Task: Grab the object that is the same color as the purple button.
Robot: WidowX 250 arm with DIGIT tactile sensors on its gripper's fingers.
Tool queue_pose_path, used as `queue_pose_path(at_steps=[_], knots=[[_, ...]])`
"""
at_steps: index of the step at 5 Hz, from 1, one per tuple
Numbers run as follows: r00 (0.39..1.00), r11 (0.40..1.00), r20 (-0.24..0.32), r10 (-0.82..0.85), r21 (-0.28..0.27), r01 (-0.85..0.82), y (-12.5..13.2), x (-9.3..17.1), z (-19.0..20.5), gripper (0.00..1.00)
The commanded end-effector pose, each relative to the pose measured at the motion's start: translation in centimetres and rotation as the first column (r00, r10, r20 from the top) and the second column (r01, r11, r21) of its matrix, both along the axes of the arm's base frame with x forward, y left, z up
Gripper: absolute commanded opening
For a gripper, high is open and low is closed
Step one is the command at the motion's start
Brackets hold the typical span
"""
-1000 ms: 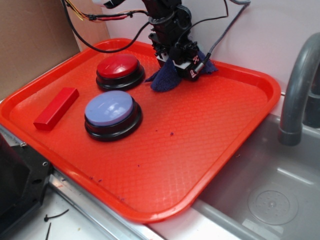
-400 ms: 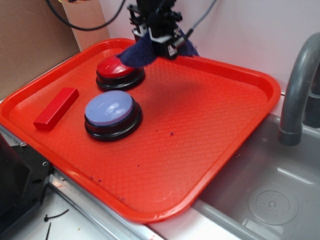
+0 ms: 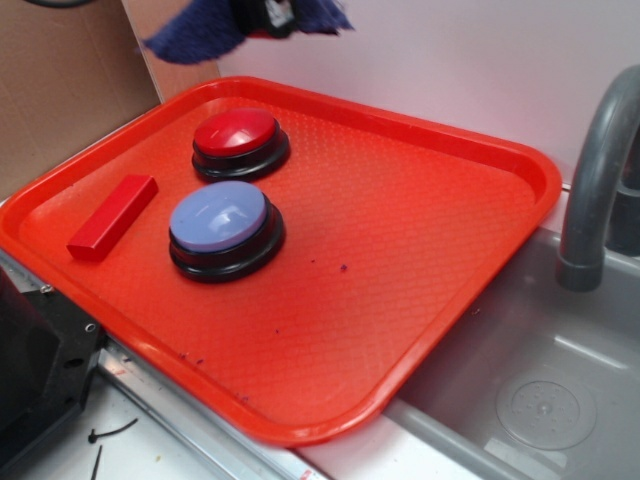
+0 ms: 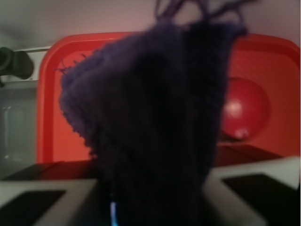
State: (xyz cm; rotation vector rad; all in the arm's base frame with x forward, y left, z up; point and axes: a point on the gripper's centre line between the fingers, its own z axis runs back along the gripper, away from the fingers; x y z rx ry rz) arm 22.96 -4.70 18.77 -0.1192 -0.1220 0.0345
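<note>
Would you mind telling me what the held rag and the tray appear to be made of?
The rag looks like soft terry or knit cloth: fuzzy matte surface, loose threads along one edge, limp drape from the gripper. The tray is probably moulded plastic: glossy red, with a fine embossed diamond texture and a rounded raised rim.

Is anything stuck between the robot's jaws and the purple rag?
No. The rag hangs clamped right in the gripper, lifted well above the tray. Nothing visible sits between them.
</note>
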Motion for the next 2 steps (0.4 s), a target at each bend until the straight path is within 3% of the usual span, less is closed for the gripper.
queue_pose_path(at_steps=[1, 2], knots=[[0.991, 0.996, 0.103, 0.089, 0.011, -0.091, 0.0, -4.3, 3.5, 0.00], [0.989, 0.993, 0.089, 0.114, 0.014, -0.116, 0.0, -3.3, 2.9, 0.00]])
